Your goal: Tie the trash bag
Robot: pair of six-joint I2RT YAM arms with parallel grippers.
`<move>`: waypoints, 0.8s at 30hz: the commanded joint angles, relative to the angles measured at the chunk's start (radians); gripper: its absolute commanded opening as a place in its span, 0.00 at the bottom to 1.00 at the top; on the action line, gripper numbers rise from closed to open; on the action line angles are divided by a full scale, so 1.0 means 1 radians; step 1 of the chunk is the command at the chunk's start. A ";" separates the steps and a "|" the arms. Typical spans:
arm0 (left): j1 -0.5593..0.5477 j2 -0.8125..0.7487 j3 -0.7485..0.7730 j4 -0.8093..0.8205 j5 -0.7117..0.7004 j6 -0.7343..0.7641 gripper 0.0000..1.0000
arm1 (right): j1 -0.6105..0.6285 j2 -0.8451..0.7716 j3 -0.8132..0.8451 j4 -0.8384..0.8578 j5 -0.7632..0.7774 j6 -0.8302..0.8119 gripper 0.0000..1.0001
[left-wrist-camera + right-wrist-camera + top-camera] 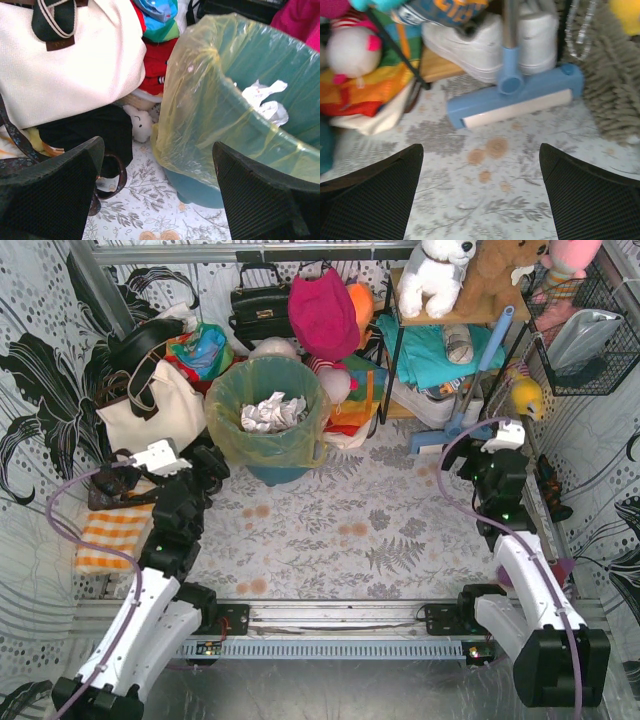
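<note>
The worktop [350,530] is covered in a pale grey cloth printed with leaves and ferns, spotted with a few orange-brown stains [487,150]. Walls [40,360] papered in a black-and-white flower pattern close it in on three sides, and a metal rail [330,625] runs along the near edge.

The left pincer [156,150] is released, its two dark fingers spread wide with nothing between them. Just ahead of it and a little to its right stands the trash bag [200,110], thin yellow-green plastic lining a teal bin [195,192], with its mouth open and folded over the bin's rim. Crumpled white paper [265,97] lies inside. Ahead and to the left of this pincer leans a cream tote bag [65,75] with dark straps. Behind it and to its left, an orange-and-white checked cloth [110,535] lies on the worktop.

The right pincer [481,150] is also released and empty, hanging over bare patterned cloth, well apart from the bag, which is off to its left. Straight ahead of it lies the blue head of a floor wiper [515,102], with white shoes [485,45] just beyond. Farther ahead, a shelf [460,315] holds plush toys [440,270], and to the pincer's right a black wire basket [585,330] hangs on the wall.
</note>
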 commanded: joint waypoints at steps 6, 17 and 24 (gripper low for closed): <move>-0.005 0.048 0.314 -0.363 -0.052 -0.200 0.98 | -0.003 0.051 0.203 -0.271 -0.273 0.207 0.87; -0.004 0.157 0.449 -0.448 0.002 -0.240 0.98 | 0.071 0.173 0.411 -0.393 -0.379 0.429 0.76; -0.005 0.190 0.490 -0.452 0.036 -0.224 0.98 | 0.296 0.269 0.609 -0.500 -0.169 0.450 0.70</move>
